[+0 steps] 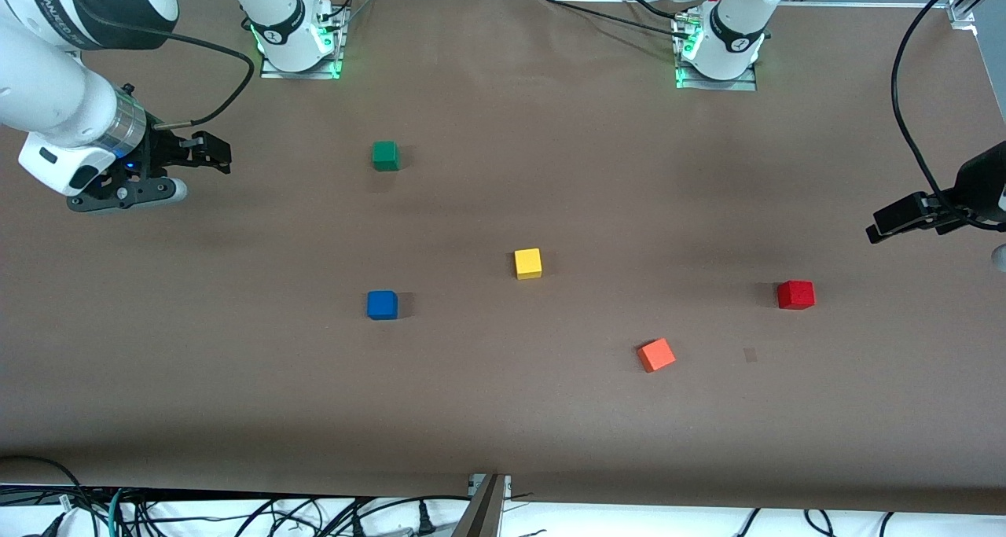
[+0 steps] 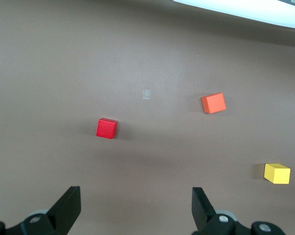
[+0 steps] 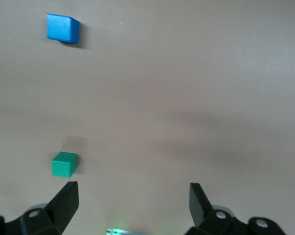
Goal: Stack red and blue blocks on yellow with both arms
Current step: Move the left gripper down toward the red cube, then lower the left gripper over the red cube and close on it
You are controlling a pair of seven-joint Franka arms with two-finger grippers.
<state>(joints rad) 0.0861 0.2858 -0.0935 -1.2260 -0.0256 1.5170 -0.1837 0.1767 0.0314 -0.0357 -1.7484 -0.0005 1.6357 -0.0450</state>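
Observation:
The yellow cube (image 1: pixel 527 263) sits near the middle of the brown table. The blue cube (image 1: pixel 382 304) lies toward the right arm's end, slightly nearer the front camera. The red cube (image 1: pixel 795 294) lies toward the left arm's end. My left gripper (image 1: pixel 882 226) hovers open and empty over the table's edge at its own end; its wrist view shows its jaws (image 2: pixel 136 205) wide apart, with the red cube (image 2: pixel 106 128) and yellow cube (image 2: pixel 277 173). My right gripper (image 1: pixel 211 153) hovers open and empty over its end; in its wrist view (image 3: pixel 133 200) the blue cube (image 3: pixel 62 28) shows.
An orange cube (image 1: pixel 655 355) lies between yellow and red, nearer the front camera. A green cube (image 1: pixel 385 156) sits nearer the arm bases, and shows in the right wrist view (image 3: pixel 64 164). A small pale mark (image 1: pixel 750 354) is beside the orange cube. Cables hang along the front edge.

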